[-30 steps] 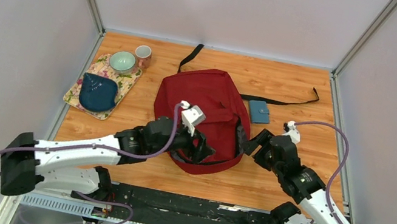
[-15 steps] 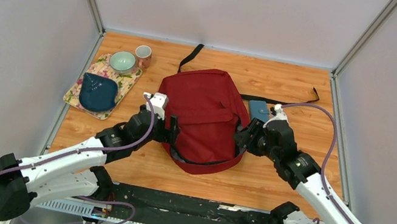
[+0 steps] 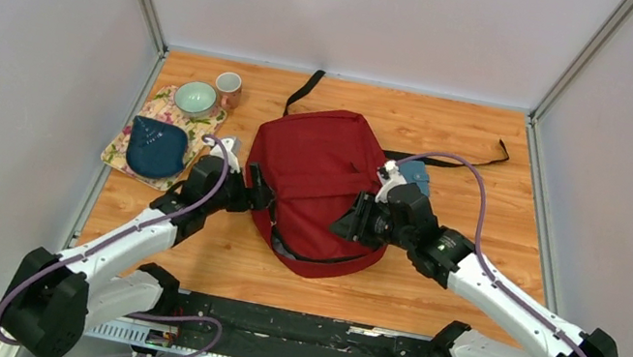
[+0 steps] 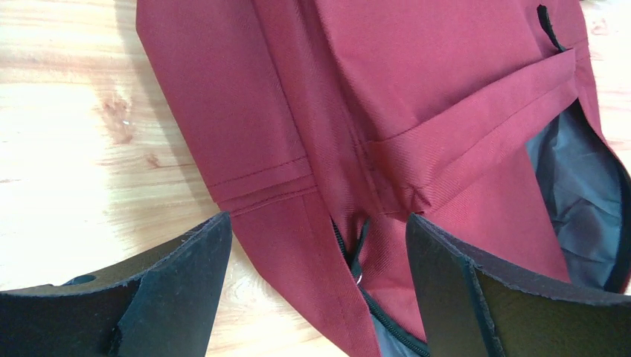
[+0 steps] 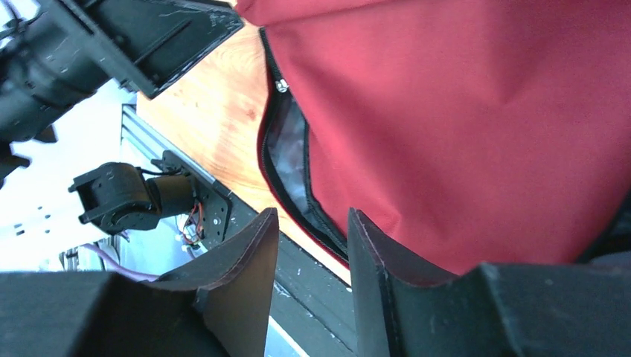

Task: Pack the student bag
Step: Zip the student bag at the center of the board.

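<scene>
The student bag (image 3: 320, 164), dark red with black straps, lies flat mid-table, its main zipper open along the near edge and grey lining (image 4: 584, 193) showing. My left gripper (image 3: 260, 196) is at the bag's left edge, open wide. In the left wrist view it (image 4: 320, 227) straddles the red edge fabric and a black zipper pull (image 4: 359, 256) without gripping. My right gripper (image 3: 347, 223) hovers over the bag's near right part. In the right wrist view its jaws (image 5: 312, 219) stand a narrow gap apart with nothing between them, beside the zipper opening (image 5: 286, 152).
A floral mat (image 3: 202, 134) at the left holds a dark blue pouch (image 3: 156, 148) and a green bowl (image 3: 195, 98). A cup (image 3: 228, 84) stands behind it. A teal wallet (image 3: 419, 172) lies right of the bag, partly behind my right arm. Black straps (image 3: 453, 161) trail out.
My left gripper pulled out of the bag's near opening and moved left to its edge, opening wider. My right gripper moved left onto the bag while its jaws narrowed.
</scene>
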